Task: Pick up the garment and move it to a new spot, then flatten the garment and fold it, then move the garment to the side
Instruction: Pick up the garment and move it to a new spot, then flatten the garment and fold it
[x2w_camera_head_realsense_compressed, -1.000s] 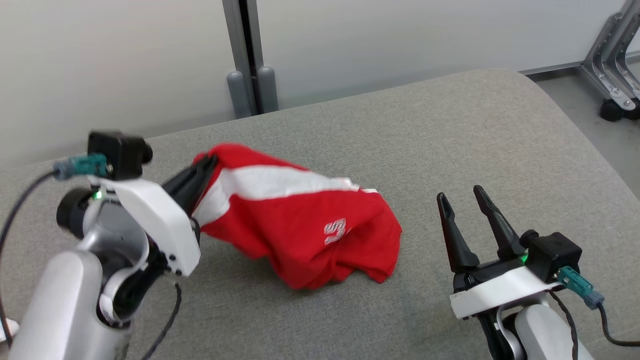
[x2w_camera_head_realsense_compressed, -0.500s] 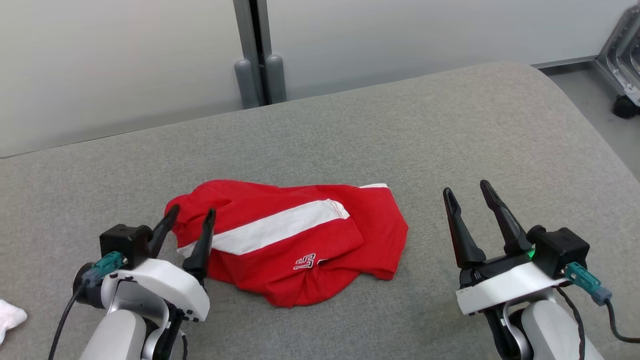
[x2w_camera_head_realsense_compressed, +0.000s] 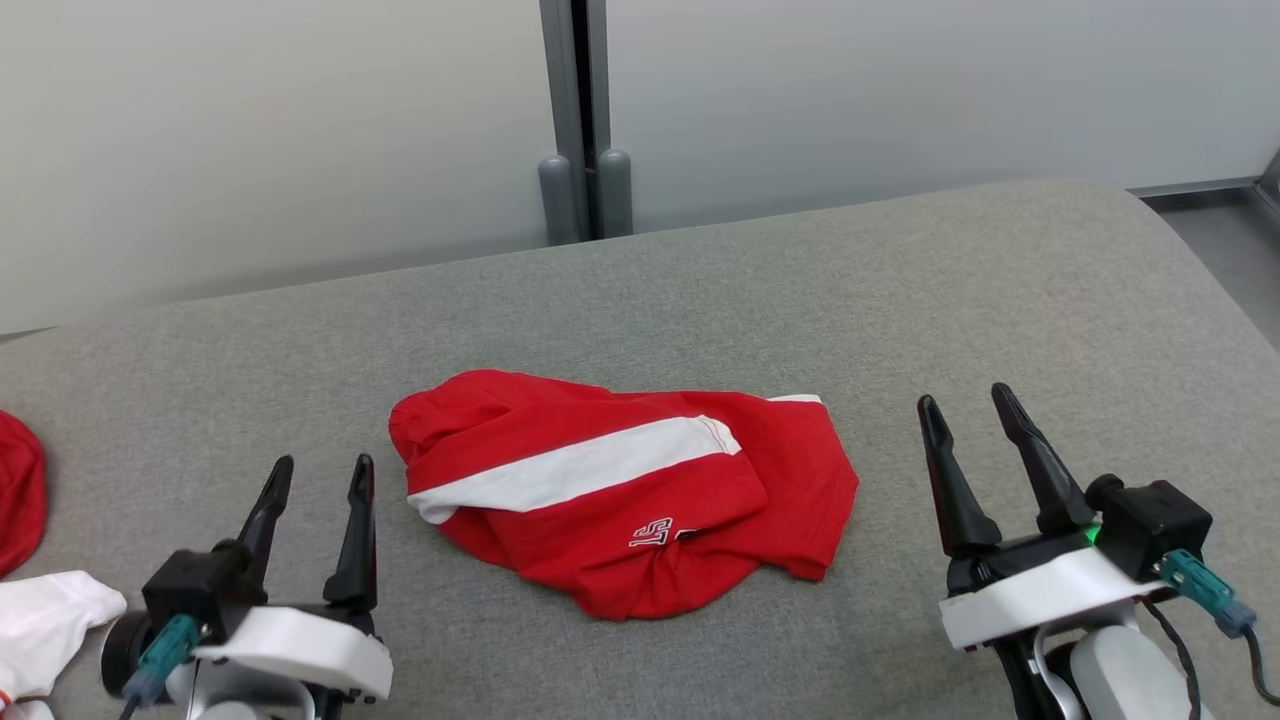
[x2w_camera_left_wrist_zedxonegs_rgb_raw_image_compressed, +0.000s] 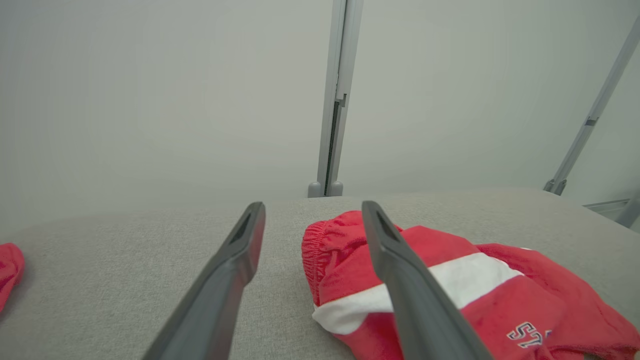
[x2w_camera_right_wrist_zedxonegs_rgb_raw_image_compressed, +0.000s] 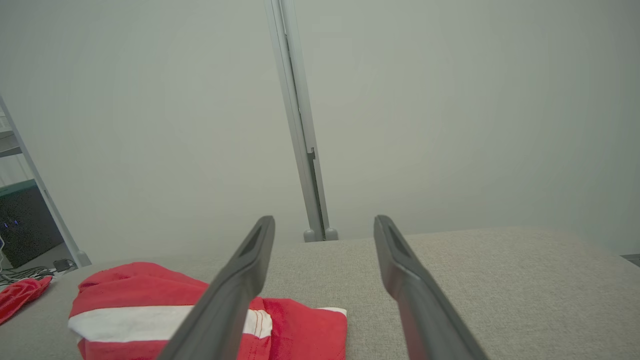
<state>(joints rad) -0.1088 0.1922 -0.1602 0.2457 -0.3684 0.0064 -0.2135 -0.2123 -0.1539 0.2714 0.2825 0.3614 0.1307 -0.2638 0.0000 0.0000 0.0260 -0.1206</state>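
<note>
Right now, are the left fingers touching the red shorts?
Apart. The head view shows a strip of bare grey cushion between the left fingers and the shorts.

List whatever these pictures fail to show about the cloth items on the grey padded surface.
- Red garment: its lettering runs under a fold in the head and left wrist views, so it cannot be read whole.
- Its white stripe: partly covered by a right gripper finger in the right wrist view.
- Second red cloth: cut by the head view's left edge.
- White cloth: cut by the same edge; kind unclear.
</note>
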